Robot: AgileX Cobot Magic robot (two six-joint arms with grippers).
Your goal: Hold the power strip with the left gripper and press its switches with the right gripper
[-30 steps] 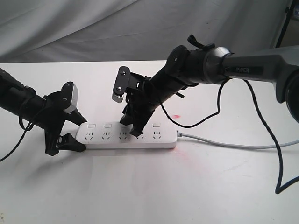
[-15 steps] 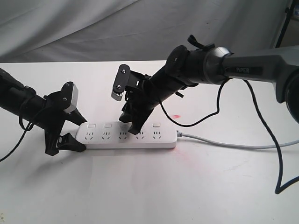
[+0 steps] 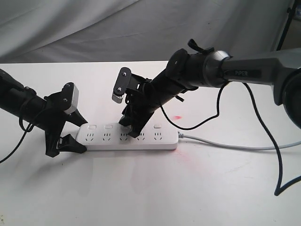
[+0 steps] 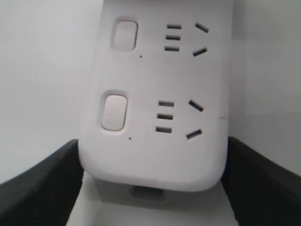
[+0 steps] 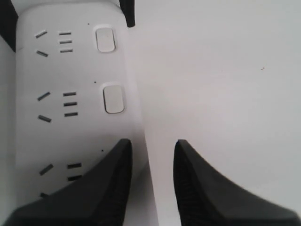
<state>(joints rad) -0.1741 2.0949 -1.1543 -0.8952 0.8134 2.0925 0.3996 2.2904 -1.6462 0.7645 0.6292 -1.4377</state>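
Note:
The white power strip (image 3: 155,139) lies flat on the white table with its grey cable (image 3: 235,144) running off to the right. My left gripper (image 3: 83,136) is shut on its left end; in the left wrist view both black fingers (image 4: 44,183) press the sides of the power strip (image 4: 155,150). The right gripper (image 3: 130,128) hangs over the strip's middle, jaws a little apart with nothing between them. In the right wrist view one finger (image 5: 110,183) covers the spot of the third switch, and the two switches (image 5: 113,99) beyond it show. The right gripper (image 5: 151,143) straddles the strip's back edge.
A grey cloth (image 3: 70,28) hangs behind the table. A black cable (image 3: 278,155) loops down from the right arm at the right side. A faint red light spot (image 3: 177,117) lies on the table behind the strip.
The right gripper has shifted slightly left along the strip, toward the middle switch. The left gripper and the strip have not moved.

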